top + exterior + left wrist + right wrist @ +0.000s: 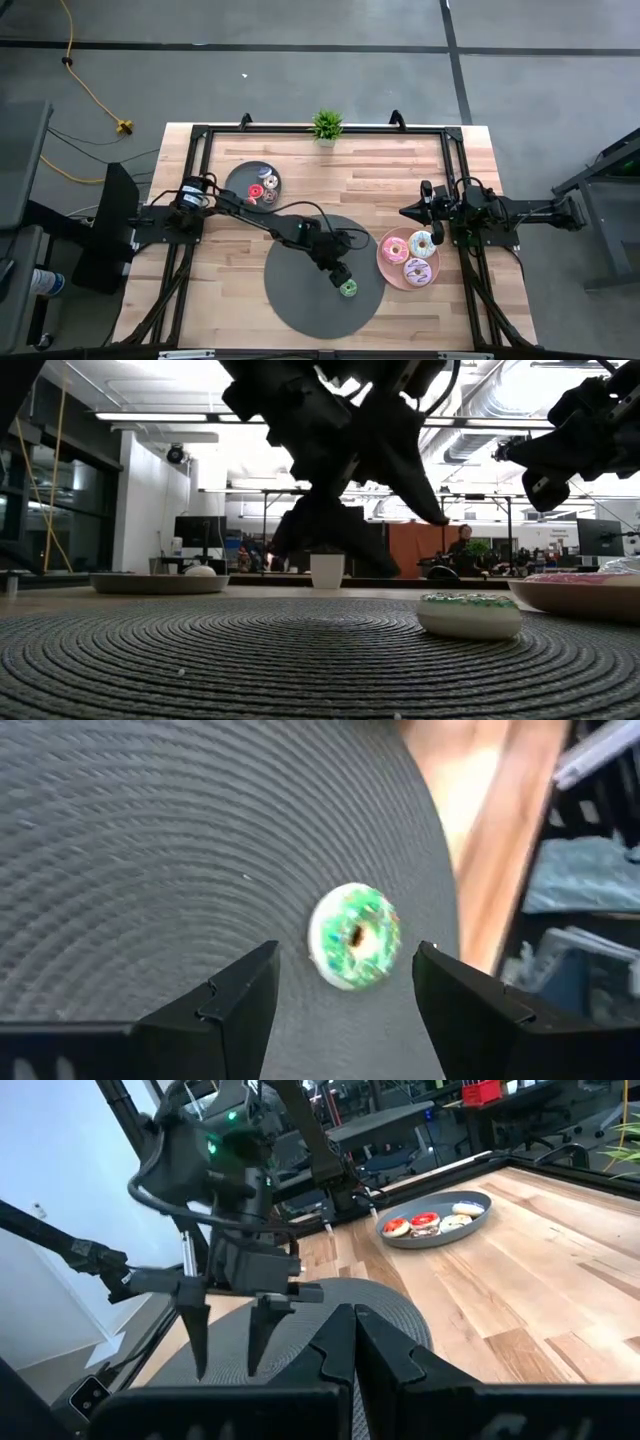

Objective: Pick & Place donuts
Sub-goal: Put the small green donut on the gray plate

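Observation:
A small green-sprinkled donut (355, 936) lies flat on a round dark woven mat (300, 290), near the mat's right side. My left gripper (343, 280) hovers just above it, slanting down. It is open, with one finger on either side of the donut and clear of it. Three larger frosted donuts (415, 256) lie on a pink plate (384, 262) to the right of the mat. Several tiny donuts (264, 187) sit in a dark grey plate (238, 180) at the far left. My right gripper (412, 212) waits shut by the right edge, pointing level.
A small potted plant (326, 125) stands at the table's far edge. Black frame rails (455, 160) run along the table's sides. Bare wood shows between the grey plate and the pink plate.

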Motion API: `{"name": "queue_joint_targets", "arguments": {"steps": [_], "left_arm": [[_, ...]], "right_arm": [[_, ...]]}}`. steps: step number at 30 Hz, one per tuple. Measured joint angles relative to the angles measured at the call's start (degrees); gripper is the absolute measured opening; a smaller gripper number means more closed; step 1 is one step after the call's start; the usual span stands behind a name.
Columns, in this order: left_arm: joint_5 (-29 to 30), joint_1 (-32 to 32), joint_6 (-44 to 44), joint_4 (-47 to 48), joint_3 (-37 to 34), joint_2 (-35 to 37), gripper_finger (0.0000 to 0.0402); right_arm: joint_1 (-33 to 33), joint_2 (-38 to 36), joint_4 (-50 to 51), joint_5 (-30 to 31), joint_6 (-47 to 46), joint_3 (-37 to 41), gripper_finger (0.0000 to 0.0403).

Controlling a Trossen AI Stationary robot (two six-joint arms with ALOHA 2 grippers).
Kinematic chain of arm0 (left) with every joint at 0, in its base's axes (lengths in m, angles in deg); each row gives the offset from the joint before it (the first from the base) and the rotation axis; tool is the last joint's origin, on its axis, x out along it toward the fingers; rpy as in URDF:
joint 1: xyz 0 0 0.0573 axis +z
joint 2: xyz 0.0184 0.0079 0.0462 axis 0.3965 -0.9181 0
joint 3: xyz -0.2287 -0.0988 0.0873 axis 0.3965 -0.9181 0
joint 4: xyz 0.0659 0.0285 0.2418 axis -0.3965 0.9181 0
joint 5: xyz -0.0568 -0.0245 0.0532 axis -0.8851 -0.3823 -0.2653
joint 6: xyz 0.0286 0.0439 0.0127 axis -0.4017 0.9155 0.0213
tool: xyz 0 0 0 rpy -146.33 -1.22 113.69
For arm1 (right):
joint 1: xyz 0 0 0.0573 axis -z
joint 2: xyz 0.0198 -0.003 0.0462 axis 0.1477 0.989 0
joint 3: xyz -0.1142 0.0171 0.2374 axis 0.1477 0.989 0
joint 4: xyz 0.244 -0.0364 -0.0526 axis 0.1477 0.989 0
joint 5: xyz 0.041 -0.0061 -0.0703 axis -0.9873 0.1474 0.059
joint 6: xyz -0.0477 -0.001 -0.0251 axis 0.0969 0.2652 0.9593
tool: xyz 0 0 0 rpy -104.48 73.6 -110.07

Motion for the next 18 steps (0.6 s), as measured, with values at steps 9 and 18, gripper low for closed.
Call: {"name": "queue_joint_targets", "arguments": {"steps": [9, 18], "left_arm": [[3.98, -1.65, -0.41, 1.77, 0.53, -0.11, 0.022], [3.07, -1.76, -1.31, 5.55, 4.33, -1.93, 0.022]], "right_arm": [[0.0, -0.11, -0.01, 0.01, 0.01, 0.01, 0.0], [0.0, -0.07, 0.0, 0.0, 0.0, 0.01, 0.0]]}}
